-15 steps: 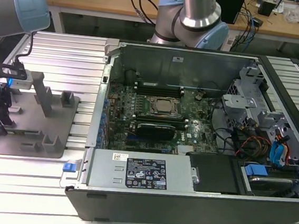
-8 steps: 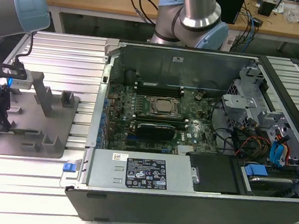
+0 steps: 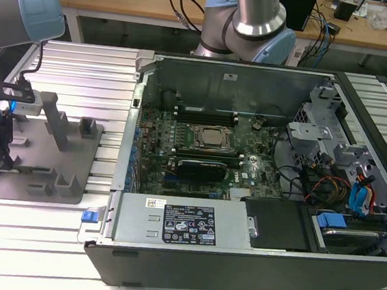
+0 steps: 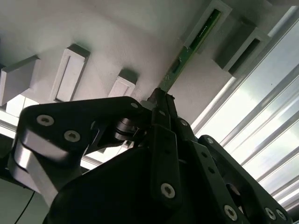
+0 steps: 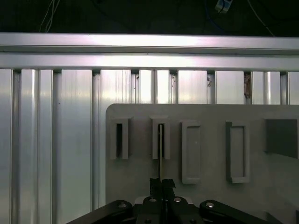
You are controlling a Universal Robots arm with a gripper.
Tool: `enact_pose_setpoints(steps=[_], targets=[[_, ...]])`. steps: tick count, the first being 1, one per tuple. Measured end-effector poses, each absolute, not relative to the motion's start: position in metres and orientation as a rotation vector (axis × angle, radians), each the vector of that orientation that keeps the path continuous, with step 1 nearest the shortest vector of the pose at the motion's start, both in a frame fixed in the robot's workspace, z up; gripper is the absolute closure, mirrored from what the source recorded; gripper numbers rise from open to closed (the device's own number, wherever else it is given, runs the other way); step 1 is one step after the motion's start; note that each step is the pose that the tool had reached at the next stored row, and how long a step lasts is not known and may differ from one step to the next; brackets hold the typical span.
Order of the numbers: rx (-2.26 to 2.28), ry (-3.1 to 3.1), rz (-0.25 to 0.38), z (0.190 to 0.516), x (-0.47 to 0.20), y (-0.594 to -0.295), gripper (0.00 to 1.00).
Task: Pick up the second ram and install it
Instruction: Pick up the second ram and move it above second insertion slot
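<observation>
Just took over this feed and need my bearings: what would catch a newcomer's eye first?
In the second wrist view the gripper is shut on the second ram, a thin green stick with its far end in a slotted block of the grey fixture plate, at the exterior view's left. The open computer case sits mid-frame there, its silver processor bright.

Black label point(image 3: 190, 228), white sticker point(image 3: 155, 204) on grey metal housing point(image 3: 131, 223): print unreadable.
</observation>
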State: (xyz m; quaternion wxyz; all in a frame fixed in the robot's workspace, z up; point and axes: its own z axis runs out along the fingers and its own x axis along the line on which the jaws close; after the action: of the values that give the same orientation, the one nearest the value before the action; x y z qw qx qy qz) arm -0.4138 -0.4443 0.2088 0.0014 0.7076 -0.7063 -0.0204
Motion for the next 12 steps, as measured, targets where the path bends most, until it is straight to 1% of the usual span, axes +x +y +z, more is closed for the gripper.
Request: enact_pose_setpoints(steps=[4, 12], targets=[[2.221, -2.217, -0.064, 0.211, -0.414, -0.444, 0.91], [2.221, -2.217, -0.064, 0.236, -0.414, -0.444, 0.91]])
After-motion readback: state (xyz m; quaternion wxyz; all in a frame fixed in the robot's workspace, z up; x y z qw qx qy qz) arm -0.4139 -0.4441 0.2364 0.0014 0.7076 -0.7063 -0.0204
